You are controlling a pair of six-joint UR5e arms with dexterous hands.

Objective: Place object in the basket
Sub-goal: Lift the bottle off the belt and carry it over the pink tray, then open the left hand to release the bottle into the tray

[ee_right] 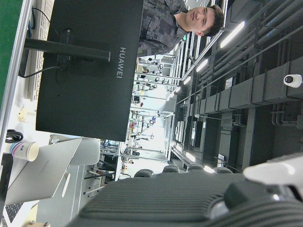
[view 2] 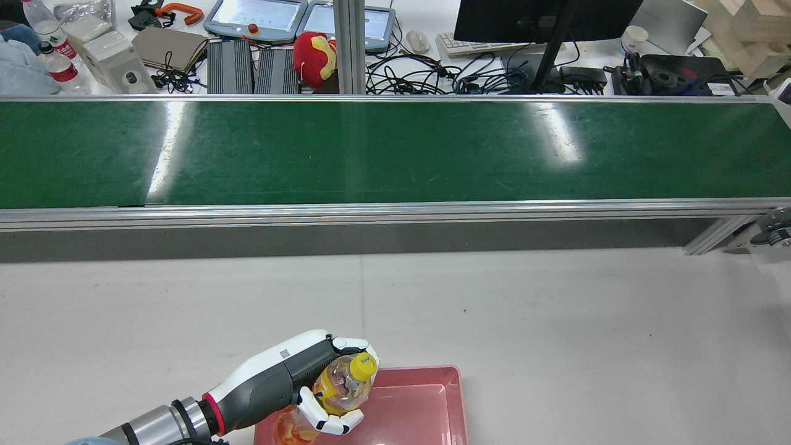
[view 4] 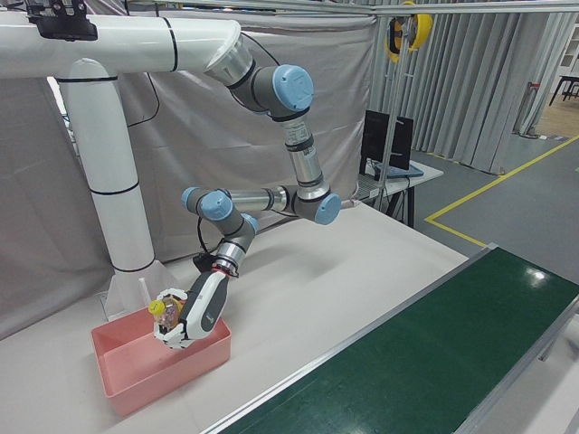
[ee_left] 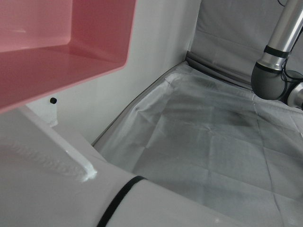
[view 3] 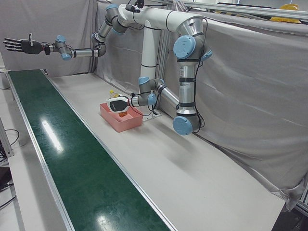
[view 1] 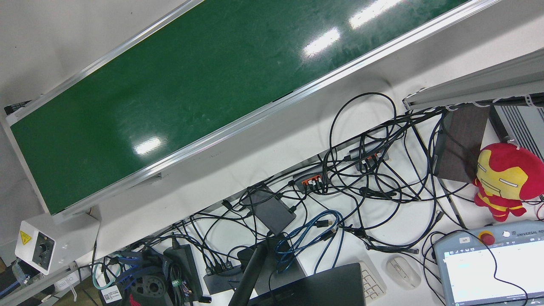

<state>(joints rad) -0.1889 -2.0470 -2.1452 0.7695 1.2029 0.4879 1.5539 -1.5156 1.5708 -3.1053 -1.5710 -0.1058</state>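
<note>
My left hand (view 2: 290,371) is shut on a clear bottle with a yellow cap and yellow label (view 2: 347,384). It holds the bottle tilted over the far left part of the pink basket (view 2: 426,405). The same hand (view 4: 194,316) and bottle (view 4: 161,310) show above the basket (view 4: 136,375) in the right-front view, and the hand (view 3: 117,105) over the basket (view 3: 126,123) in the left-front view. The left hand view shows the basket's wall (ee_left: 61,52). My right hand (view 3: 19,45) is open with fingers spread, raised high beyond the far end of the belt.
A long green conveyor belt (view 2: 395,151) with aluminium rails runs across the table beyond the basket. White tabletop (view 2: 556,321) lies between belt and basket. The arms' white pedestal (view 4: 113,208) and a grey curtain (view 3: 250,86) stand behind the basket.
</note>
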